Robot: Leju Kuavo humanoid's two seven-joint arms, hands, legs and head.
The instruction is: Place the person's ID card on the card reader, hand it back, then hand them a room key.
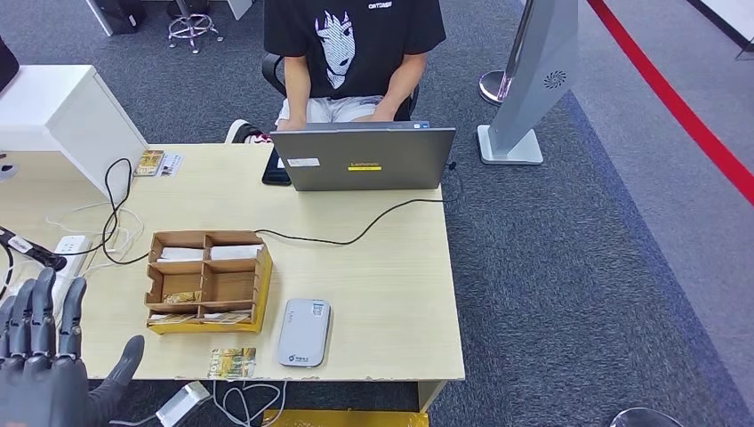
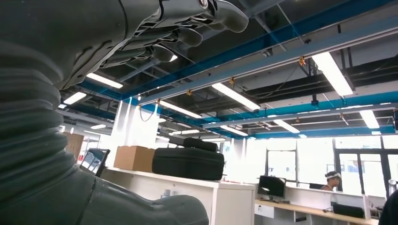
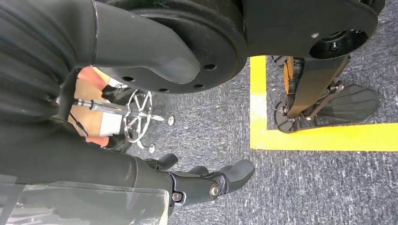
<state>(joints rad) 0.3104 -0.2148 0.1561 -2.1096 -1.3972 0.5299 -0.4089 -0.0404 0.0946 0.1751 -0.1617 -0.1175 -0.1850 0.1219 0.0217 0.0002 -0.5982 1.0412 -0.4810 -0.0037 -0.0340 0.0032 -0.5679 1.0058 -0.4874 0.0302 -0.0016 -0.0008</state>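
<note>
Pale wooden desk [image 1: 373, 276], grey carpet [image 1: 569, 267]

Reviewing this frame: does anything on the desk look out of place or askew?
One thing: a small printed card lies loose at the near edge of the table, outside the cardboard organizer and beside the grey card reader. Cables sprawl untidily at the left. Nothing looks spilled or damaged.
</note>
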